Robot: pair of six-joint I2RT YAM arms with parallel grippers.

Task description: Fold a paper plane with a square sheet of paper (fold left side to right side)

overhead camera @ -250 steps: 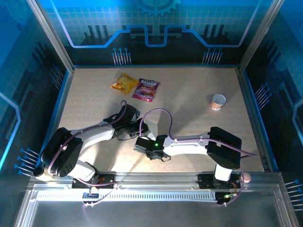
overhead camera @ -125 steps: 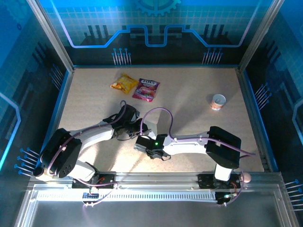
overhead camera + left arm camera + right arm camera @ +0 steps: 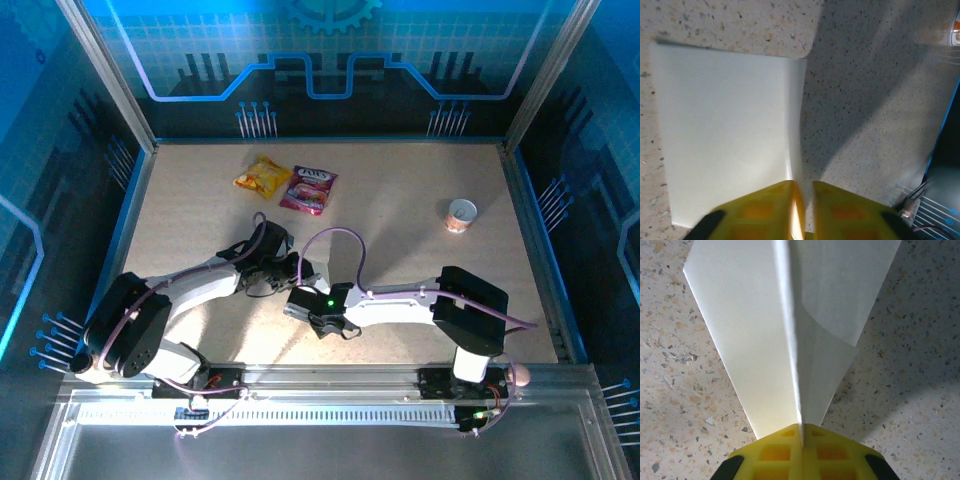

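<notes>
Though just a sliver of white can be made out from above where the two arms meet mid-tabletop (image 3: 400, 250), the paper (image 3: 750, 315) is seen way better up close. From the right wrist it's shown as a pointed, tapering shape lying on the speckled surface, with one raised crease down its middle, and that crease is pinched tight by the right tool (image 3: 801, 432). From the left wrist a flat folded panel is seen instead, one lifted edge standing in the narrow slit of the left tool (image 3: 802, 215), whose jaws are parted just a bit, so nothing is really clamped there. Counted from above: two arms, two snack packets near the far edge, the yellow packet (image 3: 263, 176) just beside the pink packet (image 3: 308, 188), and one small cup (image 3: 461, 214) well off to the right.
</notes>
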